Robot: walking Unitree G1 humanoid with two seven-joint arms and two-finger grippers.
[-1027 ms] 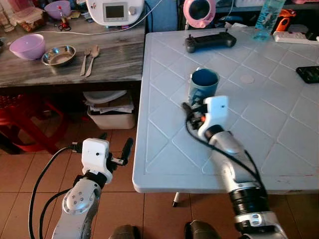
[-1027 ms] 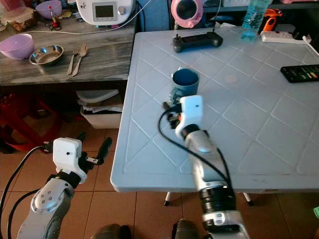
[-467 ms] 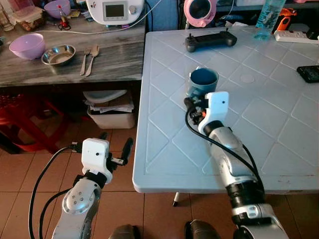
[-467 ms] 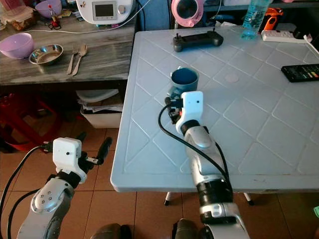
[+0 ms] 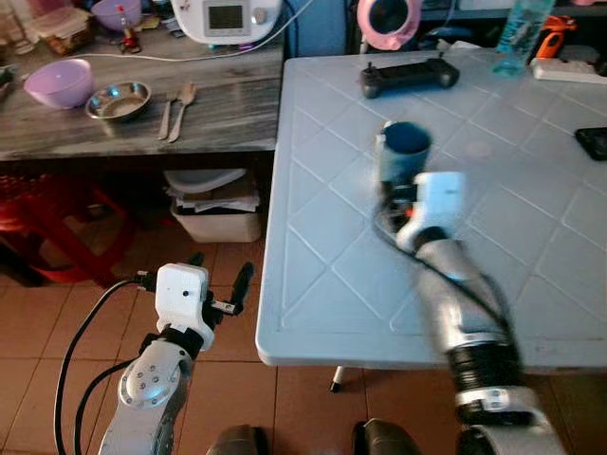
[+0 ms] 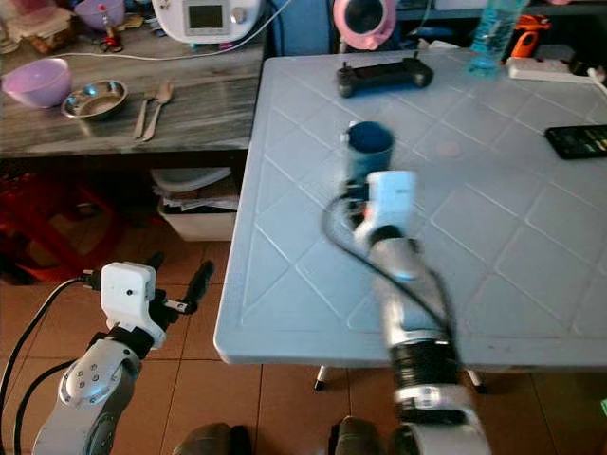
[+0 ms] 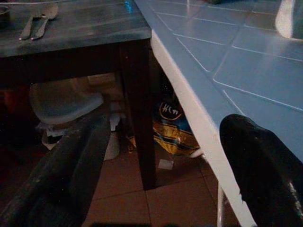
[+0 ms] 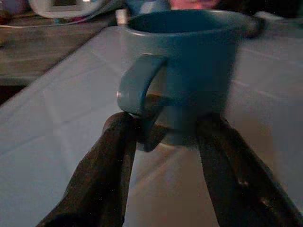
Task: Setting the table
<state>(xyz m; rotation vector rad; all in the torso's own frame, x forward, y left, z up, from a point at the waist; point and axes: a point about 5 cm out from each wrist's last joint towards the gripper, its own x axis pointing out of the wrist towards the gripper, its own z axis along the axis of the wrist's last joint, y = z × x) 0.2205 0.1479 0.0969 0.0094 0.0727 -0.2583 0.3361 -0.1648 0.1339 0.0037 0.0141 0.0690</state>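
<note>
On quilted white table (image 5: 322, 237), glossy blue mug (image 5: 405, 152)

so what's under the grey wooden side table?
Under the grey wooden side table: a white plastic tub with papers and a pale lid stacked on top, and a red plastic stool. The tub's contents are covered; farther back is in shadow.

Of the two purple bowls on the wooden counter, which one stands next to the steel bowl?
The nearer, paler purple bowl, just left of the steel bowl; the darker one stands farther back.

right arm (image 5: 455, 284) motion-blurred — bottle (image 5: 519, 33) cropped
</note>
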